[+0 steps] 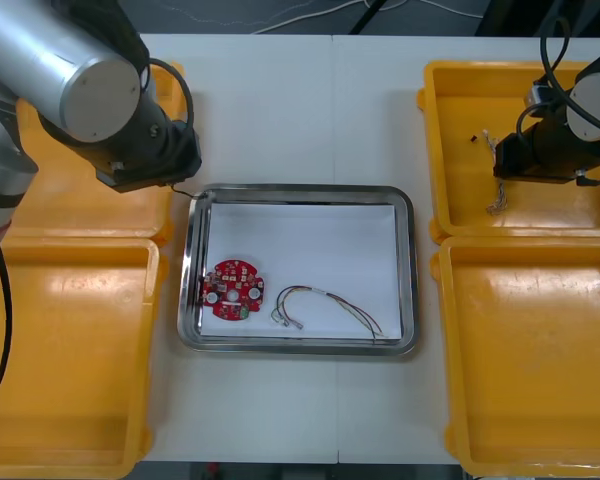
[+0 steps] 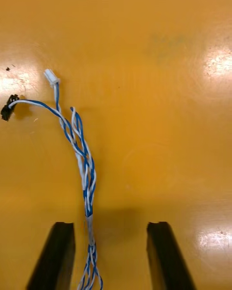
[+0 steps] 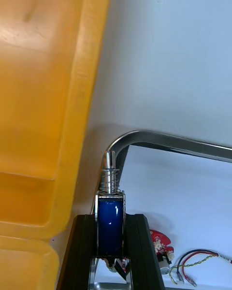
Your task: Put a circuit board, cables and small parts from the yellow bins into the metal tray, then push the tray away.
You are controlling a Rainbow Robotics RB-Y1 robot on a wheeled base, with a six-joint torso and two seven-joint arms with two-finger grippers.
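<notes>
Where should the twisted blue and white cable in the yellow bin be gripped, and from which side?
Grip the twisted blue and white cable at its tightly twisted middle, not the splayed connector ends. It lies flat on the yellow bin floor, running lengthwise between the right gripper's open fingers, so probably come straight down, closing across it.

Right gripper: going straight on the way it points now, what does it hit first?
Probably the twisted blue and white cable, which lies within the open right gripper on the floor of the yellow plastic bin; the floor comes next. Depth is unclear.
</notes>
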